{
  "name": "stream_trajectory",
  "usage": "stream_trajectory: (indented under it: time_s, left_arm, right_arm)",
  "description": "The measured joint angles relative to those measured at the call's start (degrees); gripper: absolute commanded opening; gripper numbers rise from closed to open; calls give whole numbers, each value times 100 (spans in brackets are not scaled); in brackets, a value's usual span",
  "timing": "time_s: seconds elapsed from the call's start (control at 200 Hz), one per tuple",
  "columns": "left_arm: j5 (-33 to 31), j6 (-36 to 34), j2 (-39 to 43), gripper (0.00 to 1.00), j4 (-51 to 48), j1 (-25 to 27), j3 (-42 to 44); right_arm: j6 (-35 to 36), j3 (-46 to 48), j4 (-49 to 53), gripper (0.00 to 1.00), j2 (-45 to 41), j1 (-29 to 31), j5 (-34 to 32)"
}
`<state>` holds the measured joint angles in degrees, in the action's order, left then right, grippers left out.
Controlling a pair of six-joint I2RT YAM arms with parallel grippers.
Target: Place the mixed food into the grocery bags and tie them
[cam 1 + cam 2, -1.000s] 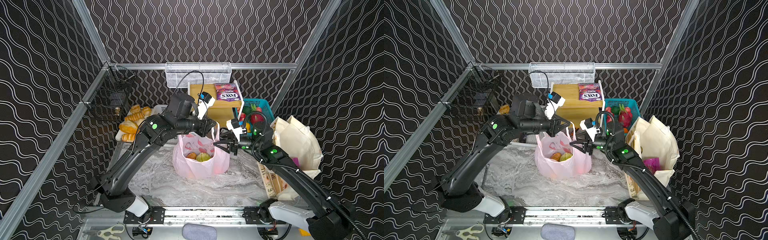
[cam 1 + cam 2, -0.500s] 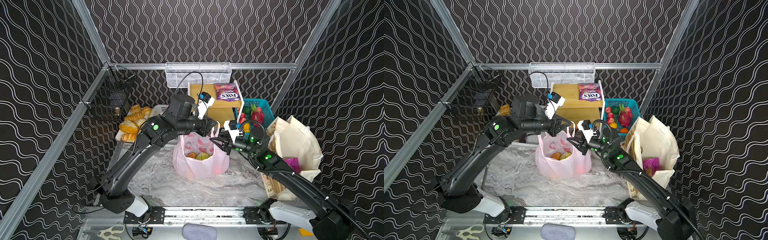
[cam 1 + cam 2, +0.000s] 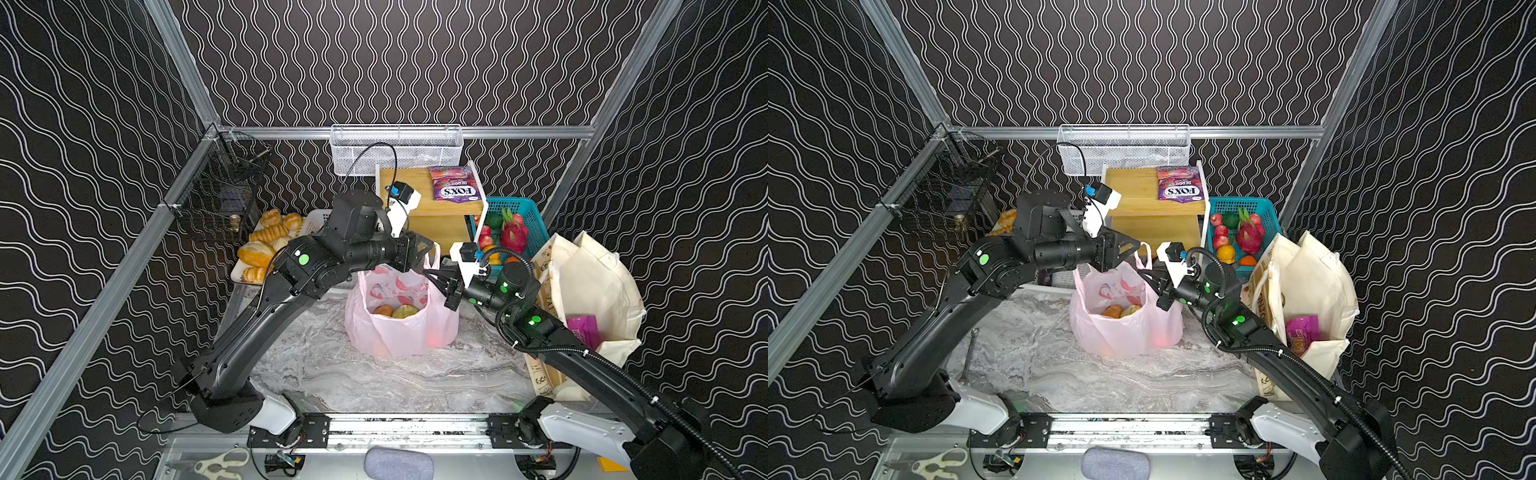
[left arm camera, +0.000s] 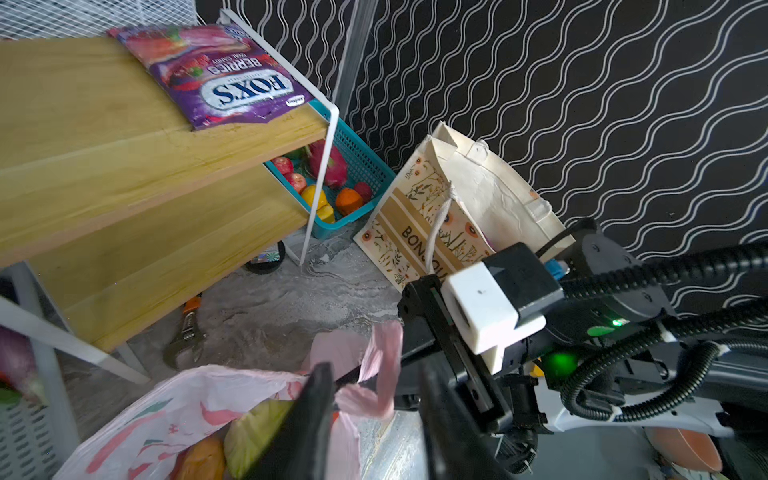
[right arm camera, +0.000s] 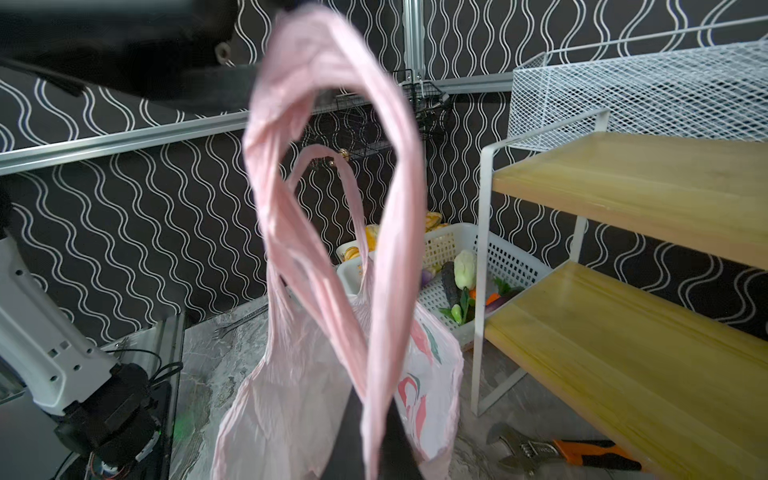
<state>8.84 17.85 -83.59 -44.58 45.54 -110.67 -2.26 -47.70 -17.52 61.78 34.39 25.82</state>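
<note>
The pink plastic bag (image 3: 399,328) (image 3: 1121,328) stands mid-table with a yellow-green vegetable (image 3: 405,311) and a brown one (image 3: 382,311) inside. My right gripper (image 3: 434,276) (image 5: 370,424) is shut on the bag's near handle (image 5: 386,249) low down. That loop rises to my left gripper (image 3: 424,249) (image 4: 374,368), which is open with the loop's top loose between its fingers. The cream canvas tote (image 3: 590,282) (image 4: 478,195) stands at the right with a purple snack packet (image 3: 584,332) in it. A purple FOX'S packet (image 3: 455,187) (image 4: 220,79) lies on the shelf.
A two-tier wooden shelf (image 3: 411,208) stands behind the bag, a teal fruit basket (image 3: 519,208) to its right. A white vegetable basket (image 5: 498,257) and bread tray (image 3: 266,249) sit back left. A wrench (image 5: 561,453) lies under the shelf. Wire baskets (image 3: 395,149) hang on the walls.
My left gripper has opened and let go of the handle loop. My right gripper has closed on that handle.
</note>
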Motion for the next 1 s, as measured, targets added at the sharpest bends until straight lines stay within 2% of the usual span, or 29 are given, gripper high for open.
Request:
stream_trajectory:
  time_s: [0.08,0.125,0.185,0.325,0.4,0.526,0.646,0.826,0.996]
  left_arm:
    - [-363,-168,210,98,-81,-2,59]
    - [-542,-348,343,99,-199,-63,85]
    - [-426,-691,411,99,-428,-365,-9]
    - [686,-1320,463,99,-697,-2271,44]
    - [1530,-1661,691,99,-643,-2852,516]
    - [2964,-2177,1224,99,-177,-3224,1716]
    - [3866,-2566,1486,99,275,-3488,2771]
    - [4207,-2874,1784,99,1154,-3609,4096]
    - [4205,-3067,1582,99,1742,-3635,4575]
  right_arm:
    - [-125,-24,42,0,13,-7,-46]
    - [-186,-68,85,0,39,-13,-98]
    - [-310,-142,138,0,83,-37,-177]
    - [-538,-278,365,0,210,-190,-457]
    - [-723,-302,442,0,256,-328,-533]
    - [-1012,-306,509,0,273,-535,-538]
    - [-1191,-306,529,0,243,-614,-509]
    - [-1231,-291,531,0,184,-678,-310]
    - [-1228,-337,562,0,223,-693,-72]
